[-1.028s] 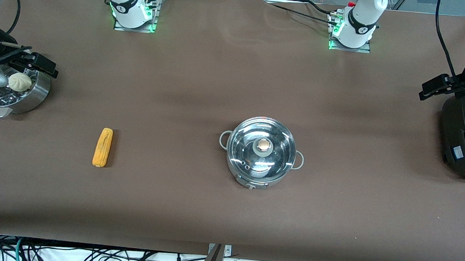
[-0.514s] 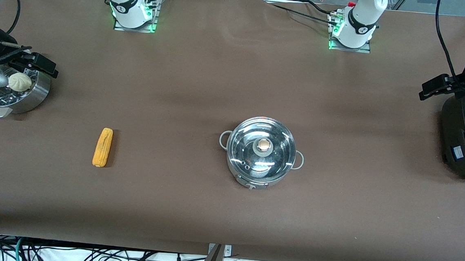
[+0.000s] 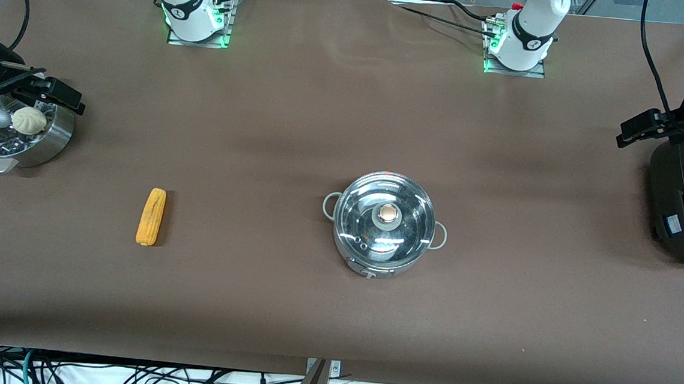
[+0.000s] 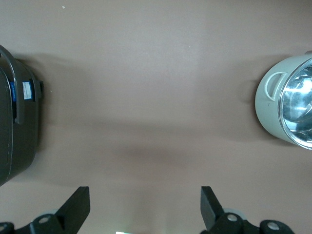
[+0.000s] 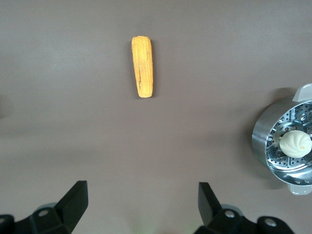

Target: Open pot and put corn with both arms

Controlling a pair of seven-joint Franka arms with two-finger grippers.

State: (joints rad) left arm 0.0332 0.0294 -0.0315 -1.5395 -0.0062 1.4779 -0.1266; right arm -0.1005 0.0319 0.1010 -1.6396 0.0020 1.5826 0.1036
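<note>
Two arms at a brown table (image 3: 299,111), both grippers up high and holding nothing.

Going from the right arm's end of the front view: right gripper (image 3: 54,92) hangs over the steel steamer pot (image 3: 51,135) at the table edge. Steamer has a perforated insert w/ a round white bun (image 3: 28,120) sitting in it. Right wrist view shows the fingers (image 5: 73,202) spread wide apart, bare table between them, nothing gripped; same view also catches the steamer (image 5: 265,141) and bun (image 5: 296,143) off to one side.

Next, the corn (image 3: 151,216): yellow-orange cob lying flat on the table, nearer the front camera than the steamer, well apart from it, long axis running roughly toward/away from the camera. Untouched. In the right wrist view the corn (image 5: 143,66) lies alone on the cloth.

Mid-table: the pot (image 3: 384,224), shiny steel w/ two small loop handles, glass lid on it, tan knob (image 3: 387,212) at centre. Well apart from the corn, toward the left arm's end from it. Lid not yet off.

Last, left arm's end: large black cooker (image 3: 678,203) at the table edge, left gripper (image 3: 638,129) over the table just beside it. Left wrist view: fingers (image 4: 78,207) wide apart, empty, w/ the cooker (image 4: 17,117) at one side and pot (image 4: 287,105) at the other.
</note>
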